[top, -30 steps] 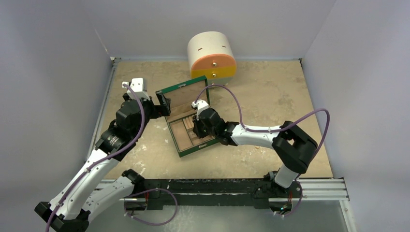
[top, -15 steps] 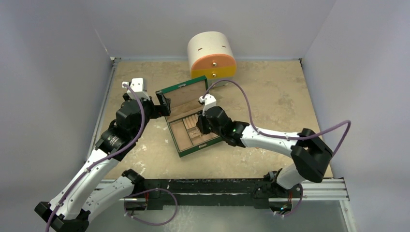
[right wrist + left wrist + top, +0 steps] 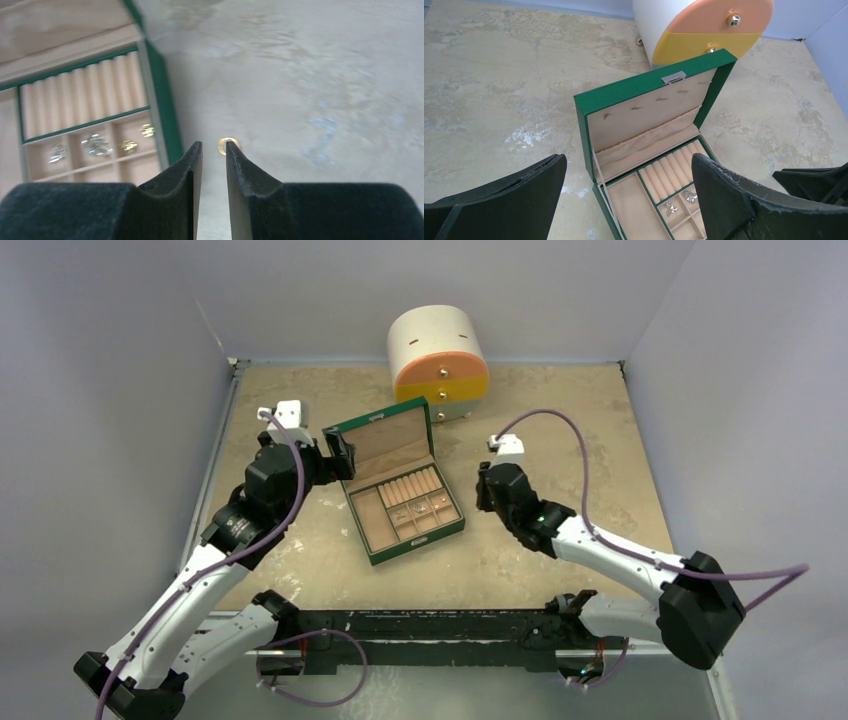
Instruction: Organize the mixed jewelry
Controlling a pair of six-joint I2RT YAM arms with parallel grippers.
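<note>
- Table [image 3: 560,440]: tan, mottled top, walled on three sides.
- Drawer unit [image 3: 437,352]: round and white, with an orange drawer over a yellow one. It stands at the far edge, just behind the box.
- Green box [image 3: 420,543]: mid-table and skewed, lid upright and open, tan lining. It has a row of ring rolls [image 3: 80,95] with small compartments in front.
- Left gripper [image 3: 628,165]: fingers wide apart with nothing between them. It sits by the left edge of the lid; can't tell if it touches.
- Right gripper [image 3: 214,146]: low over bare table just right of the box. Fingers are nearly together with a slim gap, and nothing is pinched.
- Silvery pieces [image 3: 92,144]: two of them, in adjacent small compartments in the row just in front of the rolls.
- Gold pieces [image 3: 129,146]: two, in the same row toward the box's right wall.
- Gold ring [image 3: 228,145]: outside the box, flat on the table just right of its right wall, just past the right gripper's fingertips.
</note>
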